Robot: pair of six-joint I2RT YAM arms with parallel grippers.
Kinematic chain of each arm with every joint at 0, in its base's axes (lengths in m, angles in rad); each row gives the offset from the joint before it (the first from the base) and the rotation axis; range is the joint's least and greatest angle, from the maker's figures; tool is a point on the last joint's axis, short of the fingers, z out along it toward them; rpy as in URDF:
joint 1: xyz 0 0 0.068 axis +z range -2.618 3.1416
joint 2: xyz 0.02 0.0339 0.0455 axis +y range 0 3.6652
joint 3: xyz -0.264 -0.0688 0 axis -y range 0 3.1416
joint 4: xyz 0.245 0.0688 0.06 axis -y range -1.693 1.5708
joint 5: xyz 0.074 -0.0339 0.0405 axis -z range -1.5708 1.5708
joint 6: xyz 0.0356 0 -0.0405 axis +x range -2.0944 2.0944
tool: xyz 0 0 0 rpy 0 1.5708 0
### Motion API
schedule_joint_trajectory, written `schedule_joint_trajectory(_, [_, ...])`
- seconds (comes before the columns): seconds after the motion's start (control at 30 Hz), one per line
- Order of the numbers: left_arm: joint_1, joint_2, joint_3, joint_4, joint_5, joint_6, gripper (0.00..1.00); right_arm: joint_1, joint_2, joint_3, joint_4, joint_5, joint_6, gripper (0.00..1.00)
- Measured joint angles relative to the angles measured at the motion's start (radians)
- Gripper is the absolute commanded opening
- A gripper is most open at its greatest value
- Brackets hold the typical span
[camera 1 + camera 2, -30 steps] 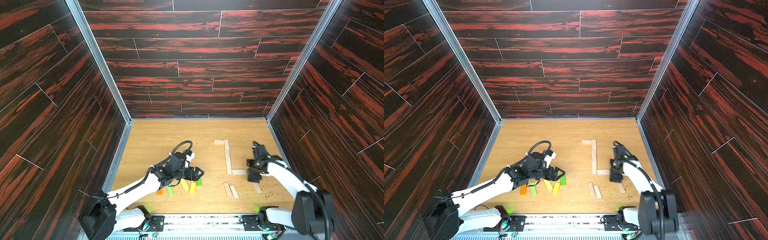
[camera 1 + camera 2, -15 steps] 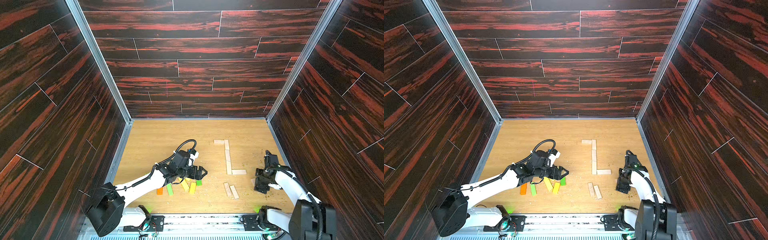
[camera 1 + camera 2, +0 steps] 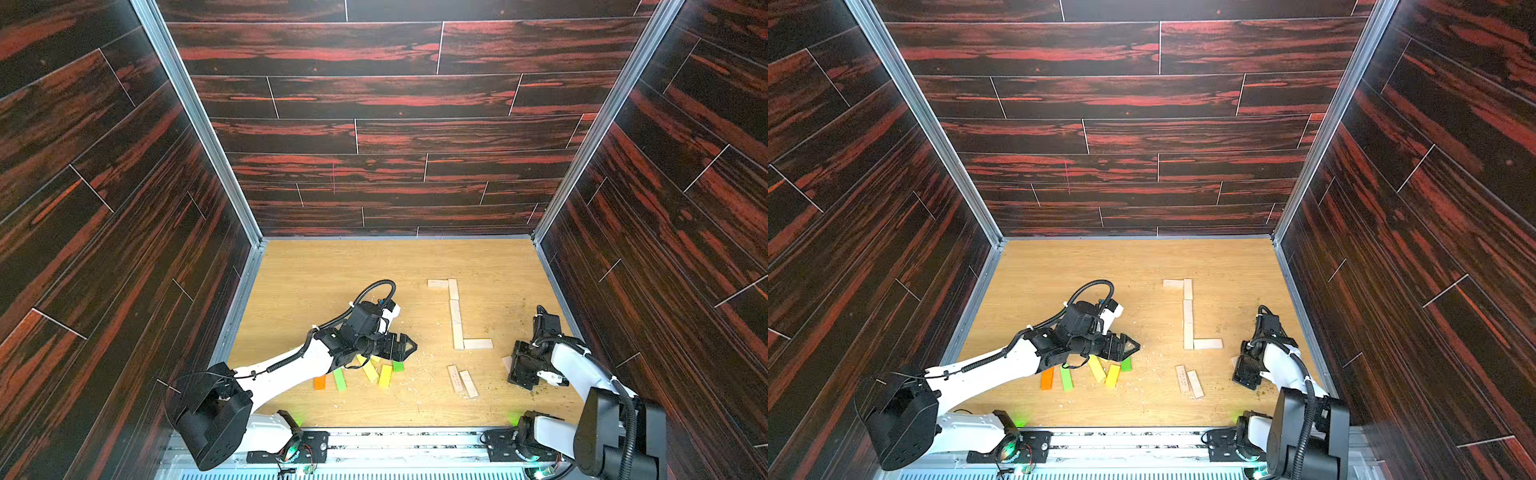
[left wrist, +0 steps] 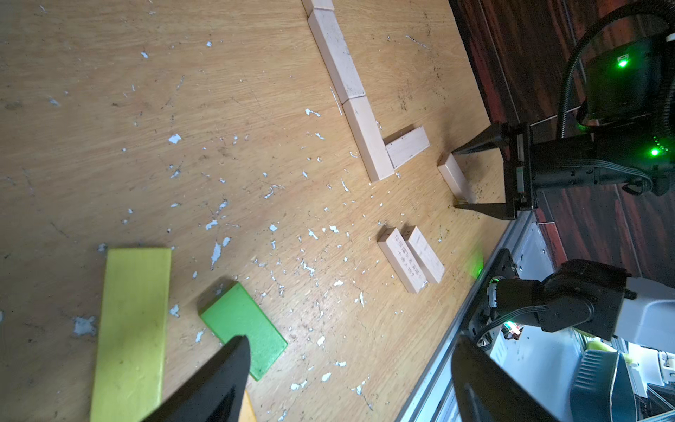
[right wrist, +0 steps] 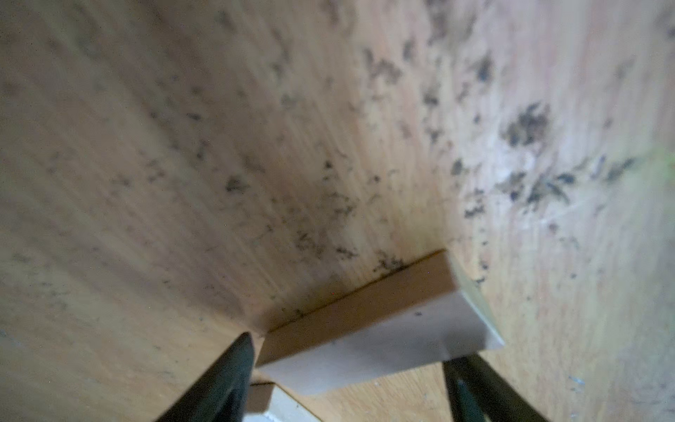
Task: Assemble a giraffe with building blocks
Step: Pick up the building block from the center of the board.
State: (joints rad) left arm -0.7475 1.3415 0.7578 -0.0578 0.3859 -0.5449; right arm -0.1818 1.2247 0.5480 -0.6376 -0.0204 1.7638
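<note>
The right wrist view is blurred; in a top view the right fingers (image 3: pixel 519 349) hide most of a pale plank (image 3: pixel 506 362).

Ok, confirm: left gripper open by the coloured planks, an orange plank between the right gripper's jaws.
Not orange: the left wrist view shows a plain pale wood plank between the right gripper's jaws. The left gripper does hang open by the coloured planks.

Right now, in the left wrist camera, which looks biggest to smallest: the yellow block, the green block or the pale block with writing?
1. yellow block
2. green block
3. pale block with writing
The coloured two lie nearer the camera, so real sizes may be alike.
</note>
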Motion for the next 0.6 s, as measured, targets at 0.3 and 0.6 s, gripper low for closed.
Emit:
schedule_joint_trajectory(0.3, [0.000, 0.000, 0.000, -0.002, -0.001, 0.011, 0.88, -0.055, 0.012, -0.006, 0.028, -0.024, 0.001, 0.31])
schedule_joint_trajectory(0.6, [0.000, 0.000, 0.000, -0.002, -0.004, 0.015, 0.87, -0.071, 0.071, 0.089, 0.000, 0.041, -0.061, 0.29])
